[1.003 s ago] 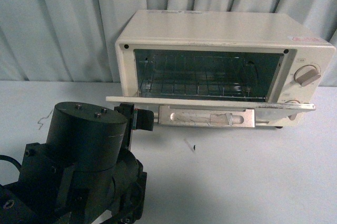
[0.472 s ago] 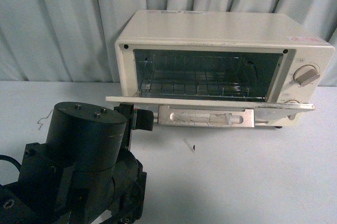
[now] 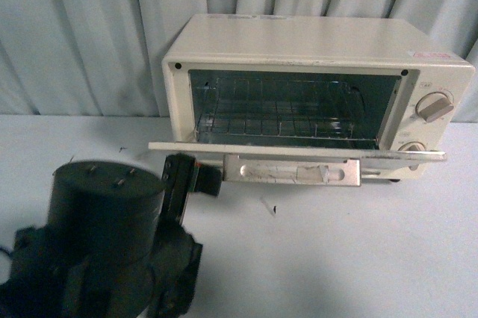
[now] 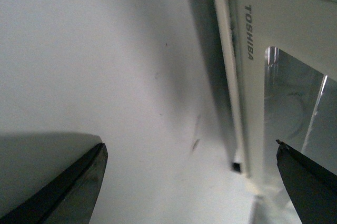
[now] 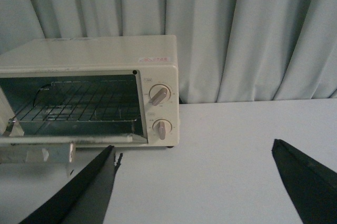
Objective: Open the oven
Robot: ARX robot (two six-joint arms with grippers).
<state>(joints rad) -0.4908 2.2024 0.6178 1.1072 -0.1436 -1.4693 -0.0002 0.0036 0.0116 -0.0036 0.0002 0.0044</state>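
The cream-white oven (image 3: pixel 314 49) stands at the back of the table, its glass door (image 3: pixel 295 155) dropped partway down, its wire rack (image 3: pixel 284 120) in sight. The bar handle (image 3: pixel 291 171) hangs under the door's front edge. Two beige knobs (image 3: pixel 433 107) sit on its right face. My left gripper (image 3: pixel 196 172) is open and empty just off the door's left corner, not touching it. In the left wrist view the door corner with TOSHIBA lettering (image 4: pixel 248 32) lies between the open fingers (image 4: pixel 79 182). My right gripper (image 5: pixel 195 182) is open over bare table, with the oven (image 5: pixel 95 61) well beyond it.
Grey curtains (image 3: pixel 89 34) hang behind the oven. The white table (image 3: pixel 336 251) stretches in front. A small dark speck (image 3: pixel 273 210) lies on the table ahead of the door. My left arm's dark body (image 3: pixel 104 243) fills the lower left of the front view.
My left arm has drawn back and down from the door's left corner. The door has dropped slightly lower.
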